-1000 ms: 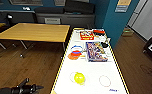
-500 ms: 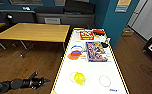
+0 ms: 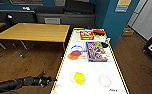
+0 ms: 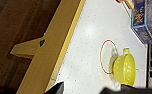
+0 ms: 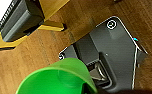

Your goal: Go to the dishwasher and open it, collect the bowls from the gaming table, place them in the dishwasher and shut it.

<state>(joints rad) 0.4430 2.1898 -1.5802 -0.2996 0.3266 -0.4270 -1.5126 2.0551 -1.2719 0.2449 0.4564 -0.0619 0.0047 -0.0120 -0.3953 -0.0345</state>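
The gaming table (image 3: 92, 67) has a white top with a yellow edge and stretches away from me. A yellow-green bowl (image 3: 79, 78) sits on its near end, beside an orange ring (image 4: 108, 57); in the left wrist view this bowl (image 4: 124, 70) lies just ahead. My left gripper (image 3: 50, 78) reaches in from the left at the table's near edge, open, a short way from the bowl. A bright green bowl (image 5: 57, 78) hangs over the wood floor close to the right wrist camera, with my right gripper (image 5: 90, 86) shut on it. The dishwasher is out of view.
Board-game boxes (image 3: 96, 51) and coloured rings (image 3: 75, 51) lie further along the table. A wooden-topped table (image 3: 34, 32) stands to the left, with dark sofas (image 3: 64, 15) behind. A teal wall (image 3: 114, 22) flanks the right side. My own dark base (image 5: 112, 55) is below the green bowl.
My left arm has stretched rightward, bringing its gripper up to the table's yellow edge, closer to the yellow-green bowl. The bowl and boxes have not moved.
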